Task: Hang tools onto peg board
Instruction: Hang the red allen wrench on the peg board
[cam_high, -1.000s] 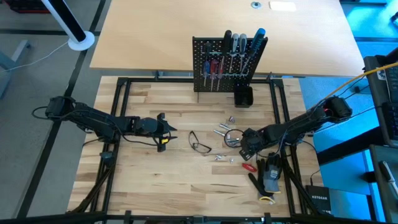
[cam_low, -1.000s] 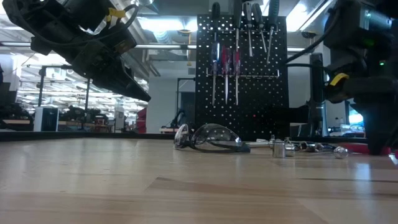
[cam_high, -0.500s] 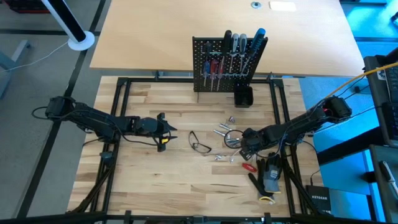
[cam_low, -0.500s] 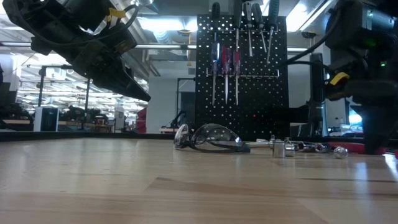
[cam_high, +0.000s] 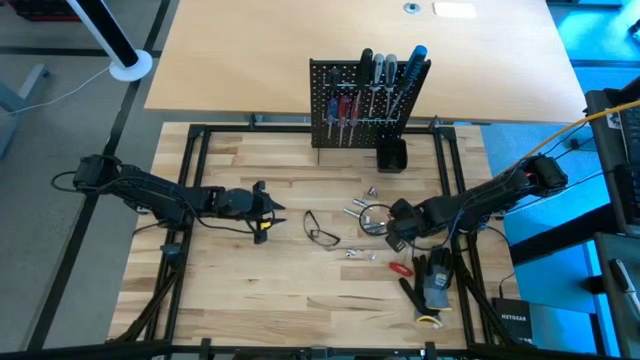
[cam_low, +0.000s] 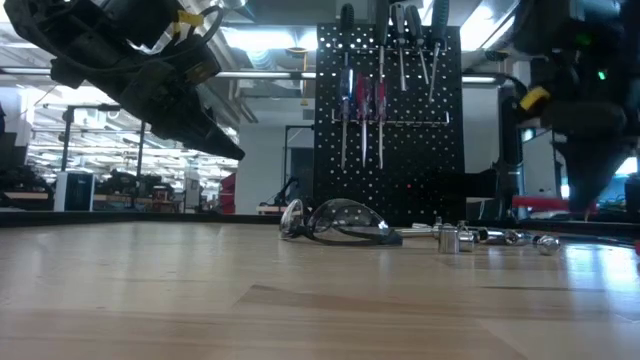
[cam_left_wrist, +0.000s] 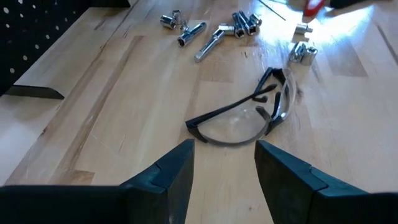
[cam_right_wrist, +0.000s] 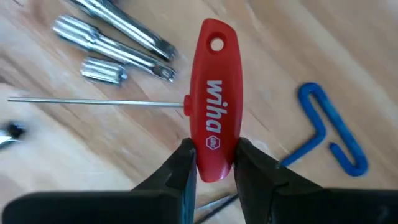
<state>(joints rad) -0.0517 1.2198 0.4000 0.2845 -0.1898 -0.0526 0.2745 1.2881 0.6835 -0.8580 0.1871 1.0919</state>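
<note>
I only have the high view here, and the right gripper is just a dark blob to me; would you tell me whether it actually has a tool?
Observer: Yes. The right gripper is shut on the red T-handle driver, gripping one end of its handle.
Operator: Thank you. Is it off the table?
Observer: In the low view the red handle hangs above the wood.
Operator: And what faces the left gripper?
Observer: The left gripper is open, with the safety glasses lying just ahead of its fingers.

Glasses (cam_high: 321, 232) and loose sockets (cam_high: 360, 212) lie low, clear of the way to peg board (cam_high: 352, 120)
</note>
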